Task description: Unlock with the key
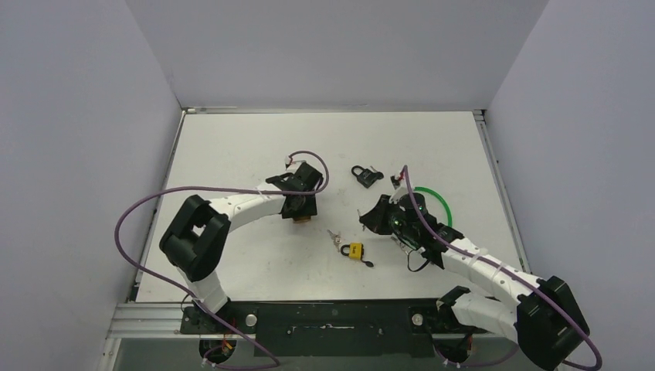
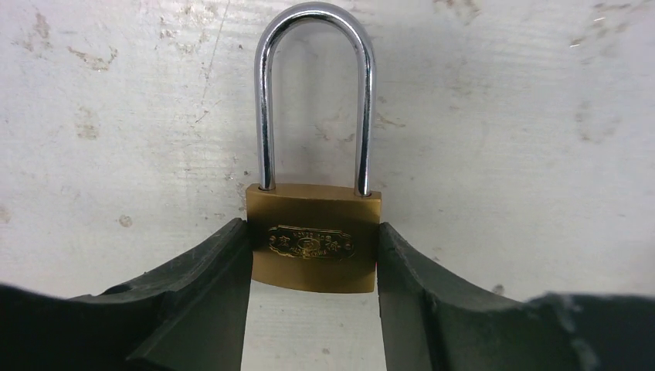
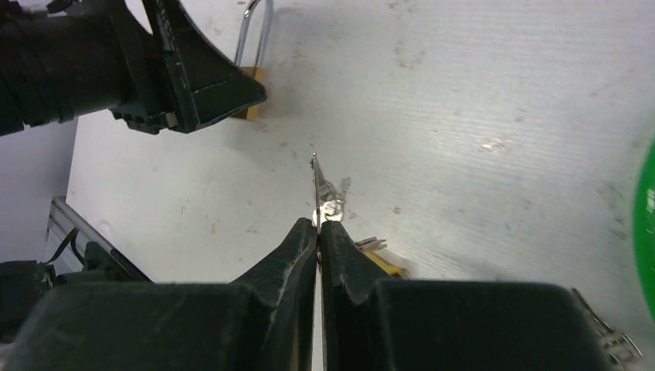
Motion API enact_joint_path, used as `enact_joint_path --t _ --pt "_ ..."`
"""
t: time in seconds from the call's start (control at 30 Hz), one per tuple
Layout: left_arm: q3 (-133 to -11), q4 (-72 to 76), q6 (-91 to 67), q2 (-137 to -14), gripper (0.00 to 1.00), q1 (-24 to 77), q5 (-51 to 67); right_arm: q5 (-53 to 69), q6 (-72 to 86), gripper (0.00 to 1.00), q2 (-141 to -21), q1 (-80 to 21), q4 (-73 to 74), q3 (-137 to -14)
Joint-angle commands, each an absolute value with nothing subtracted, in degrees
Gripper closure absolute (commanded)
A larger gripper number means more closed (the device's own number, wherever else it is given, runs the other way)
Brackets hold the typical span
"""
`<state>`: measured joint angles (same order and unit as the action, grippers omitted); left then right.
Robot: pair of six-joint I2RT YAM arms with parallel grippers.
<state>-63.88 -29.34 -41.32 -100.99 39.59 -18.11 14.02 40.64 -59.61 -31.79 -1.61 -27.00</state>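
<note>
One padlock (image 2: 313, 239) gripped left, key (image 3: 316, 185) right (edge-on)

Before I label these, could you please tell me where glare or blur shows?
Left wrist: brass padlock sharp, bright glare streaks on its shackle. Right wrist: key glints edge-on, table shows sheen, green object at right edge blurred. Top external: even light, soft shadows.

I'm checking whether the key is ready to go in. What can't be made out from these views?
- Brass padlock keyhole: the left wrist view shows only the front face; the underside faces away.
- Key teeth: the right wrist view catches it edge-on in the right tool.
- Top view: the left tool covers nearly all of that padlock; the held key is too small.
</note>
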Motion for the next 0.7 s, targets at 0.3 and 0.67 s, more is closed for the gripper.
enact_joint_path --t 0.3,0.67 --pt "-64.04 -24.41 -48.92 -88.66 1.0 36.2 -12.65 9.5 39.11 1.0 -70.07 -44.21 -12.23 -35.81" --pt "-57.74 -18.14 -56.93 -81.62 1.0 33.4 -2.81 10.6 40.35 1.0 -79.12 -49.57 -16.42 -40.65"
